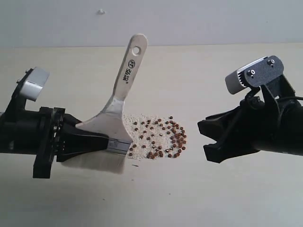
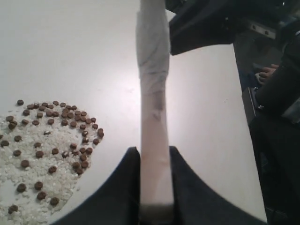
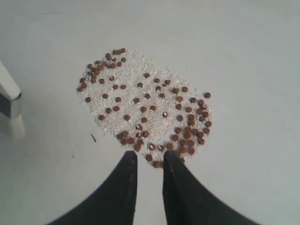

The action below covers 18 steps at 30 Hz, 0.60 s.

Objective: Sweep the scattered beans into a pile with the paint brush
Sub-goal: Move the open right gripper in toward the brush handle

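The paint brush [image 1: 124, 90] is held tilted above the table, its pale handle leaning up and away and its off-white bristles [image 1: 97, 163] down. My left gripper [image 1: 111, 141] is shut on its silver ferrule; in the left wrist view the brush [image 2: 153, 103] shows edge-on, pinched between both jaws of the left gripper [image 2: 154, 157]. The beans [image 1: 163, 138] lie in a loose oval patch just right of the brush, also visible as beans [image 2: 56, 129] and beans [image 3: 157, 110]. My right gripper [image 1: 204, 138] hovers just right of the patch, its jaws slightly open and empty [image 3: 150, 157].
Fine white grains [image 1: 141, 124] are mixed in with the beans. The pale table [image 1: 199, 75] ends at a back edge against a grey wall [image 1: 189, 23]. Past the table's edge in the left wrist view sits a dark-clothed person [image 2: 276, 108].
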Each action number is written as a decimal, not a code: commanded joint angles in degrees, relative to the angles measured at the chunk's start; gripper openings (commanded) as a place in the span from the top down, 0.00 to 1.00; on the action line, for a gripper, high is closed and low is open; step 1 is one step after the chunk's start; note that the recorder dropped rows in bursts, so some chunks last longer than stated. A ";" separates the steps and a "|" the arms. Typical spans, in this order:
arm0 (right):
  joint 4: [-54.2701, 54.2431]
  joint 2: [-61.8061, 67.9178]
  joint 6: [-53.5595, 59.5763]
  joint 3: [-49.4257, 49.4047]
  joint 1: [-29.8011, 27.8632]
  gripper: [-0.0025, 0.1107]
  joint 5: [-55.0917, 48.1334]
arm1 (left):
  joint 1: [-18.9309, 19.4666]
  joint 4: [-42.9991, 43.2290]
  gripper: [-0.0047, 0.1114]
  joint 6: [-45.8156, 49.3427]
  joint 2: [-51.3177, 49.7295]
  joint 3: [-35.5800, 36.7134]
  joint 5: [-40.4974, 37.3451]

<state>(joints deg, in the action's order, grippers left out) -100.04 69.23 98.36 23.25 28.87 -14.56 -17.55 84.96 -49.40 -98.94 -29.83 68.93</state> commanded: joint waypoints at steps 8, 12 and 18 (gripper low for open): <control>0.09 0.08 -0.75 5.23 -0.17 0.76 -1.78 | 0.31 -5.24 0.96 4.70 0.56 2.65 1.03; 0.09 0.08 -0.86 5.71 -0.17 0.76 -1.14 | 0.31 -4.39 0.96 4.44 0.56 2.53 1.03; 0.09 0.08 -0.84 5.71 -0.17 0.76 -0.54 | 0.31 -1.16 0.96 4.26 0.56 2.53 1.03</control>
<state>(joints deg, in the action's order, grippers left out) -100.04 69.27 97.70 28.65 28.87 -15.56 -17.34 83.14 -45.19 -98.94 -27.42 68.93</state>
